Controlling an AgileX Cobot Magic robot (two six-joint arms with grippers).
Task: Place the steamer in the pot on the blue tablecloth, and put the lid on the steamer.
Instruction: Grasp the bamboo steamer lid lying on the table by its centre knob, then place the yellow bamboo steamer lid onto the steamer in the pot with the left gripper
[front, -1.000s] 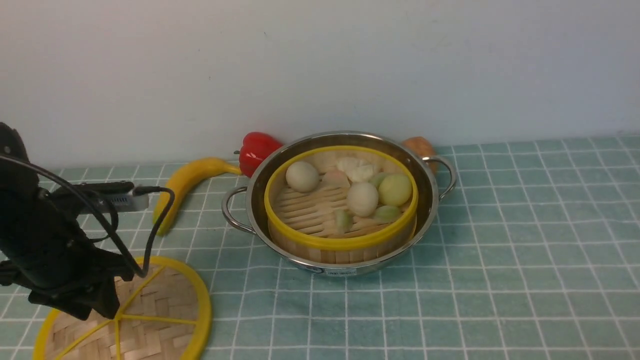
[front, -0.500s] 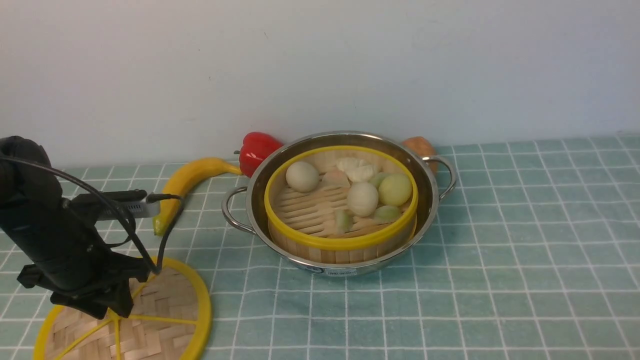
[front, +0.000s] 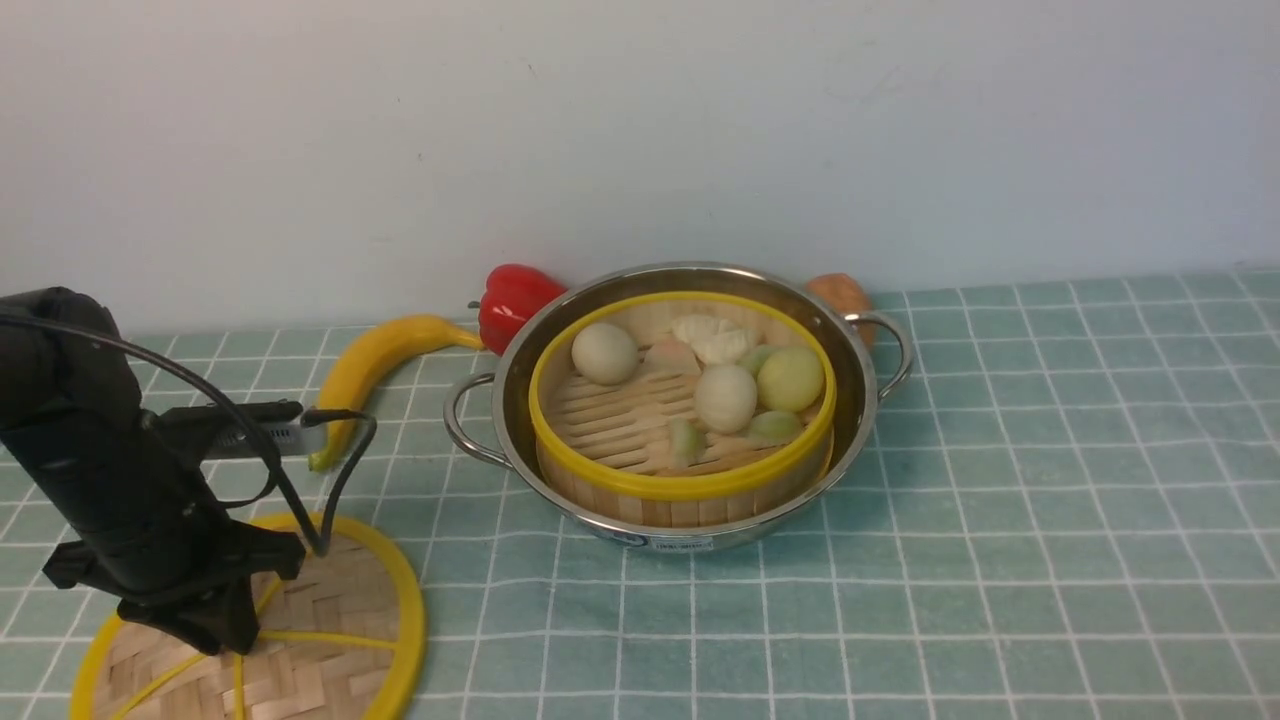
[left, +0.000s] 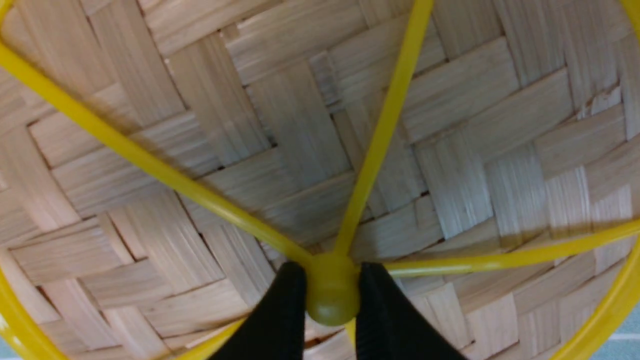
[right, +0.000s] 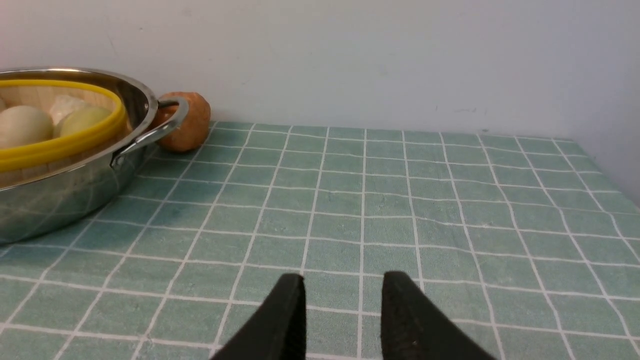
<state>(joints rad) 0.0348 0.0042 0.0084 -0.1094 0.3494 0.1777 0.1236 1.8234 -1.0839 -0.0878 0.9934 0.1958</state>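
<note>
Blue cloth (front: 1000, 500) covers the work surface; a plain wall stands behind.

Count: one lid (front: 340, 640), one pot (front: 855, 400), one steamer (front: 680, 487), one banana (front: 375, 365), one pepper (front: 512, 300), one brown item (front: 845, 293), two grippers.

Nearest, the lid lies flat on the cloth at front left. The left gripper (left: 332, 280) stands over its centre. The front view hides the fingertips; the left wrist view shows both fingers (left: 285, 310) clamped on the yellow hub (left: 332, 297), one on each side.

The right gripper (right: 342, 285) appears only in its wrist view. Its jaws are parted and empty above bare cloth, well apart from the pot.

Farther back, the steamer sits inside the pot, uncovered. The banana, pepper and brown item lie beyond, near the wall.
</note>
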